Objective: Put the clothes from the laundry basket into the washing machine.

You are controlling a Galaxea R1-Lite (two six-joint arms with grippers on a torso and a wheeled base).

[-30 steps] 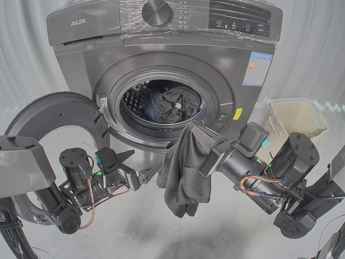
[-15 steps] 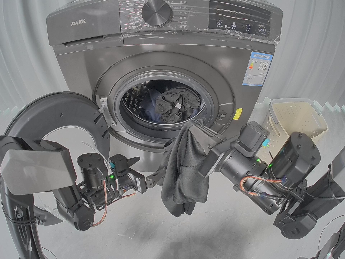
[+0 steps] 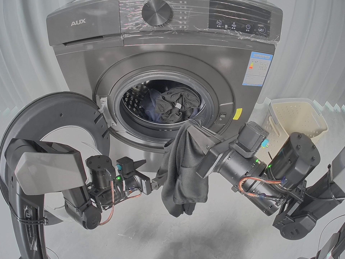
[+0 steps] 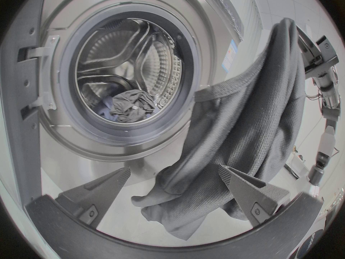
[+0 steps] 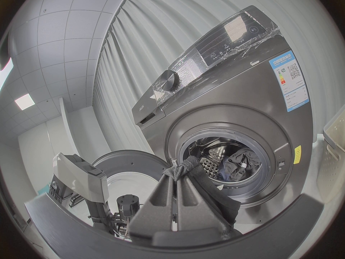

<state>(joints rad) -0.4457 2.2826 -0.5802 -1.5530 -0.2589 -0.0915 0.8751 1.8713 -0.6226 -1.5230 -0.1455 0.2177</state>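
Loading is the step in hand. The right gripper (image 5: 176, 180) has its fingers pressed together on the top of a dark grey garment (image 3: 185, 169) and holds it just in front of the washer (image 3: 86, 65), at the lower rim of the opening. Most of the garment hangs below that rim, outside the drum (image 4: 107, 51).

The left gripper (image 4: 174, 169) sits low and to the left with its fingers spread. The hanging tail lies in the gap between them, though I cannot tell if they touch it.

The door (image 3: 54, 112) stands open to the left, and other clothes (image 3: 176, 105) lie in the drum. The basket (image 3: 287, 117) stands to the right of the washer.

Next, I judge, the left gripper should close on the tail and lift it. Both arms can then carry the garment over the rim and deep inside before release, or the tail may drape out.
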